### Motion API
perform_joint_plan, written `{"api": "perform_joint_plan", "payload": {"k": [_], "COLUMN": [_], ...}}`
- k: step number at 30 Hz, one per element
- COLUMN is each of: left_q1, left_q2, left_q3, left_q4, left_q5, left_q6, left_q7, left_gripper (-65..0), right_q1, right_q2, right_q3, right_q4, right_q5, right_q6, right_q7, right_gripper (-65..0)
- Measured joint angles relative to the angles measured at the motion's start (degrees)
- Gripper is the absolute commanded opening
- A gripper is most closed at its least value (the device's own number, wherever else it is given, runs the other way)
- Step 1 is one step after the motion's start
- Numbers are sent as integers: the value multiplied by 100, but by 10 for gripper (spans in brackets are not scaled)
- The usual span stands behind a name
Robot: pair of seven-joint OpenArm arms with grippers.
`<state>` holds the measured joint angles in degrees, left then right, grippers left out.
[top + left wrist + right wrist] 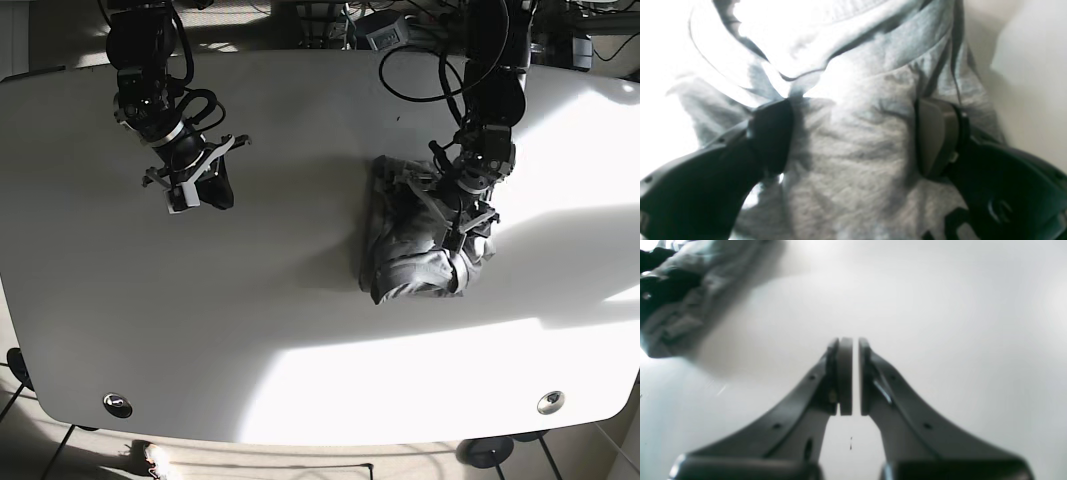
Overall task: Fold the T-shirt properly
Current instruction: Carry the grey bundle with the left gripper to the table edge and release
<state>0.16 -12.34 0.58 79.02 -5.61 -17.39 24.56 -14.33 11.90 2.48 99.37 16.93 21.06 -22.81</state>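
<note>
With the left gripper (853, 140) spread wide over the bunched grey T-shirt (420, 240) and the right gripper (851, 376) nearly closed and empty far left, closing now risks pinching several layers.

The left gripper (853, 140) points down from its arm (492, 80) at the far right of the base view, its two dark fingers (770, 136) spread wide apart with grey cloth bunched between them but not pinched. The right gripper (855, 376) hangs from the other arm (145, 60) at the far left of that view, well apart from the first, its wrist tilted toward the middle. Its flat pads (845, 376) stand parallel with only a thin slit between them and nothing held in it.
</note>
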Motion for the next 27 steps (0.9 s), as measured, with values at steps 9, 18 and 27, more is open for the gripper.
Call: {"api": "perform_joint_plan", "payload": {"k": [9, 18, 27], "left_q1": [-42, -208, 273], "left_q2": [-2092, -3379, -3659], "left_q3": [-1429, -1628, -1915], "left_q4": [-1392, -3237, -3040], "left_q5": [-155, 199, -142], "left_q6": [-1506, -1954, -1974], "left_q7": [-50, -916, -1207], "left_gripper": [-132, -132, -132], "right_q1": [55, 31, -68], "right_q2": [-15, -33, -13], "right_q3": [7, 7, 7], "right_q4": [28, 28, 247], "right_q5": [2, -2, -22], "right_q6": [-2, -2, -20], "right_q7": [-15, -17, 0], "right_gripper": [-626, -626, -626]}}
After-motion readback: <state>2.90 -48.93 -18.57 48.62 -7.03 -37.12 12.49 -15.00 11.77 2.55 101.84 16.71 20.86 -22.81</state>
